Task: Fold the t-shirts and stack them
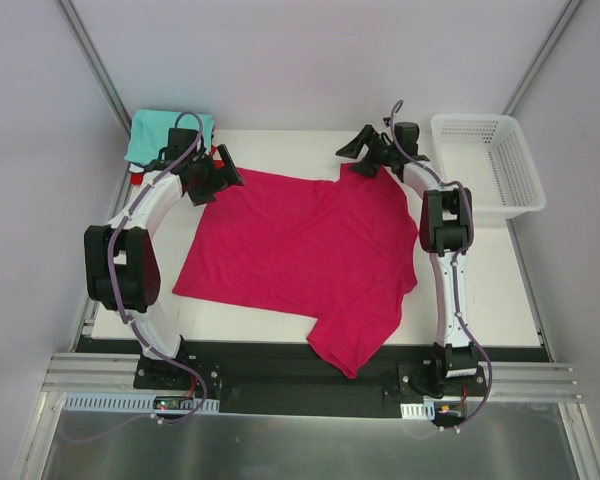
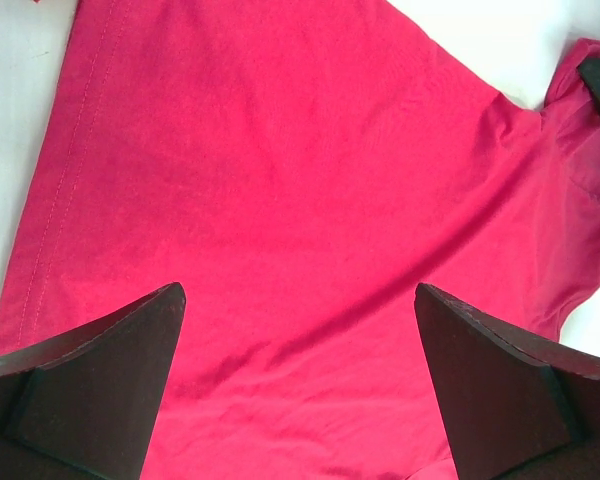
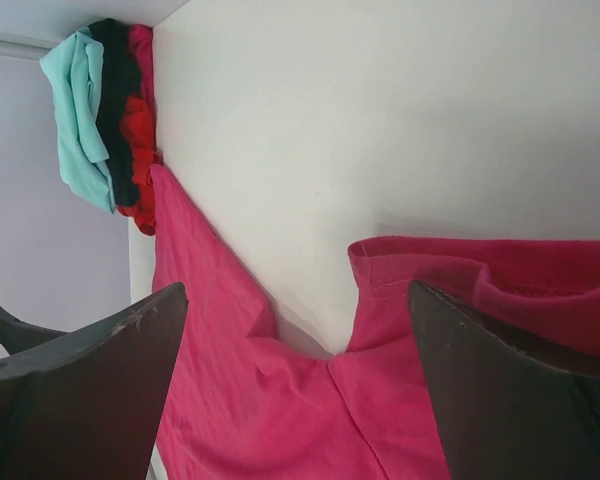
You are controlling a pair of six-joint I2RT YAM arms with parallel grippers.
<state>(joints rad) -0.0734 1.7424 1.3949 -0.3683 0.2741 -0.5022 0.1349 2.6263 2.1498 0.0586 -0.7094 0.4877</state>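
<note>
The left arm (image 1: 150, 205) and right arm (image 1: 448, 290) share white links, black joints, dark wedge-shaped jaws and purplish cables (image 1: 115, 285).

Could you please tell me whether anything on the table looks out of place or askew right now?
Yes. The pink shirt lies crooked on the table, and one sleeve hangs over the near edge. The opposite sleeve, near the right gripper, is curled over on itself.

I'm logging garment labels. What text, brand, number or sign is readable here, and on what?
None readable.
The magenta-pink cloth t-shirt shows no print or tag.
The white plastic mesh basket shows no marking.
The small circuit board at the left arm's base is too small to read.
</note>
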